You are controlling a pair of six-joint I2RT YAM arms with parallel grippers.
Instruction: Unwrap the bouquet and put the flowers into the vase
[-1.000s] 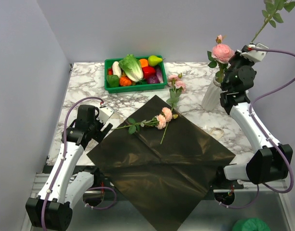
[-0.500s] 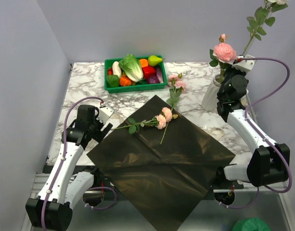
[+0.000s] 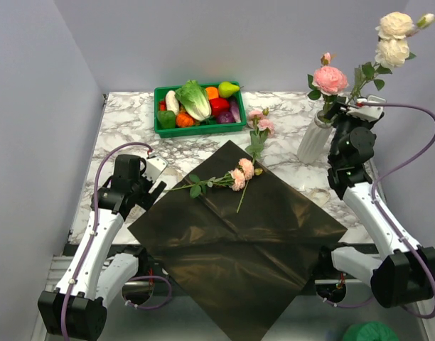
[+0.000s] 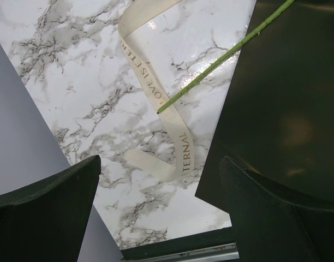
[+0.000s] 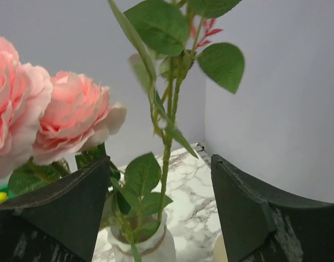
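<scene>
While left arm (image 3: pixel 104 222) crouches, right arm (image 3: pixel 370 209) upright beside vase (image 3: pixel 313 142), jaws apart

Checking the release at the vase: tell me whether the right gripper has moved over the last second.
Yes. In the top view the right gripper has dropped lower and drawn slightly leftward beside the white ribbed vase.

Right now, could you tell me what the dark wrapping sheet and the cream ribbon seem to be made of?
Dark brown-black square wrapping sheet: probably thin glossy paper or film; fold creases, soft sheen.
Cream printed ribbon: likely satin fabric; smooth shine, limp curl.
</scene>
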